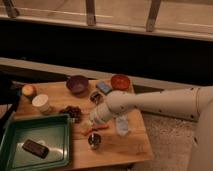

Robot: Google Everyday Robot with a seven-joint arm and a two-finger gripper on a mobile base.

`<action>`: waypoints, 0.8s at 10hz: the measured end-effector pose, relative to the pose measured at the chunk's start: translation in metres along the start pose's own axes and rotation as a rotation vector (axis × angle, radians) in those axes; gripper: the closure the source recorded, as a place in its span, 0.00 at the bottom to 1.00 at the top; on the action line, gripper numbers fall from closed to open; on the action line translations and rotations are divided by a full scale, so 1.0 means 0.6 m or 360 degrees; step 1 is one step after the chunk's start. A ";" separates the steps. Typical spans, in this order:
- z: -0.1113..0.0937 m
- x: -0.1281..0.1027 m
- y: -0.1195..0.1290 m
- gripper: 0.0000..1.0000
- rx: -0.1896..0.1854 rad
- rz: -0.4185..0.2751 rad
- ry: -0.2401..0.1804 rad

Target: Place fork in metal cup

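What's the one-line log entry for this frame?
gripper: low over table centre, above cup | carrot: beside gripper | tray: left | fork: not made out

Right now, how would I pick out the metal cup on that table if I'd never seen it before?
Start at the wooden table and find the green tray at its front left. Just right of the tray, near the front edge, sits the metal cup, below the gripper and the orange carrot. It is small, round and shiny steel, unlike the white cup and purple bowl farther back.

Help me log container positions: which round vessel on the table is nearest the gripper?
The metal cup, shiny steel, just below the gripper at the table's front; the purple bowl, orange bowl and white cup sit farther away.
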 end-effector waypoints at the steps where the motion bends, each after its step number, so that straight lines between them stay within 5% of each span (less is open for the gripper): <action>1: 0.000 0.001 -0.002 1.00 -0.0003 0.0009 0.0015; 4: 0.021 0.051 -0.006 1.00 -0.0033 0.0081 0.0091; 8: -0.016 0.121 0.000 1.00 0.0015 0.0212 0.0102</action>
